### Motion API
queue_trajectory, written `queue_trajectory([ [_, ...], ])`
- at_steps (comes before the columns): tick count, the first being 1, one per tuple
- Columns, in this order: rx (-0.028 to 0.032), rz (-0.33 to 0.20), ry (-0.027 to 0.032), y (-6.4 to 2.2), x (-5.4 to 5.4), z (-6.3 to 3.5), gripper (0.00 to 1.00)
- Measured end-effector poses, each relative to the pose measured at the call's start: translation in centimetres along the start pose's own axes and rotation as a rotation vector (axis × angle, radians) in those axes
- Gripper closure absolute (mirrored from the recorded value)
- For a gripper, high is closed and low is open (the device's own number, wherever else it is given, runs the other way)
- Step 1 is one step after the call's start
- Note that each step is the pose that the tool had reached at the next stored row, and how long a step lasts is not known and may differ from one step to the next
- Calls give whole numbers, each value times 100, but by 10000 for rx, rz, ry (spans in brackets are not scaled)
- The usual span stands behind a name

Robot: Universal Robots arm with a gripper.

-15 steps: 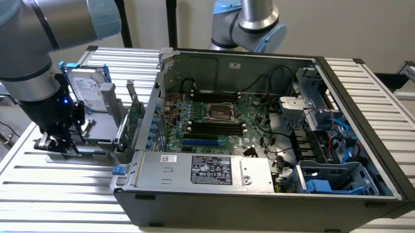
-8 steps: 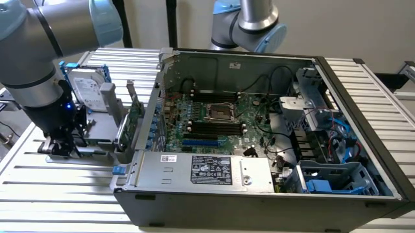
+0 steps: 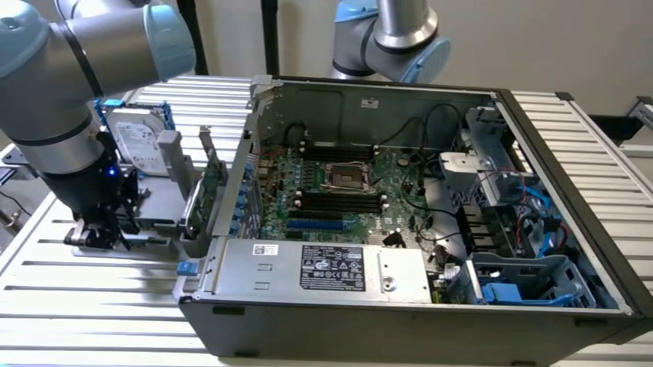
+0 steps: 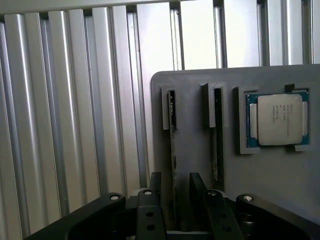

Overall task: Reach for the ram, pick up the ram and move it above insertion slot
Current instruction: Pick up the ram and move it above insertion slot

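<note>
While part open w/ nothing gripped, tool (image 4: 176, 182) sits over gray holder (image 4: 200, 85), fingers (image 4: 156, 200) either side of the ram (image 4: 172, 115); ram stands edge-up in holder slot farthest from CPU (image 4: 278, 120); holder on worktop (image 4: 75, 100).

**Arm lowered, jaws parted**

The grey arm (image 3: 56, 99) enters from the exterior view's left and bends downward. Its dark wrist (image 3: 92, 180) points straight down. The black gripper (image 3: 97, 233) hangs vertical beneath it, its two fingers (image 4: 155, 192) standing parallel with an open gap between them.
</note>
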State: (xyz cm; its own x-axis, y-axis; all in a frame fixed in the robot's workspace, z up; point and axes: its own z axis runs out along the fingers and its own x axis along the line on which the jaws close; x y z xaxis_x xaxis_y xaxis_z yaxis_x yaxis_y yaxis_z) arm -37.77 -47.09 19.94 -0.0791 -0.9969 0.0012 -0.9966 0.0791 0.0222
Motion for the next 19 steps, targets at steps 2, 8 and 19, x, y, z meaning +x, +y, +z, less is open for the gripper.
queue_trajectory([
  [2, 2, -41, -1, 1, -8, 5, 64],
  [8, 1, -143, 2, 1, -16, 23, 64],
  [19, 2, -249, 0, -6, -16, 35, 78],
])
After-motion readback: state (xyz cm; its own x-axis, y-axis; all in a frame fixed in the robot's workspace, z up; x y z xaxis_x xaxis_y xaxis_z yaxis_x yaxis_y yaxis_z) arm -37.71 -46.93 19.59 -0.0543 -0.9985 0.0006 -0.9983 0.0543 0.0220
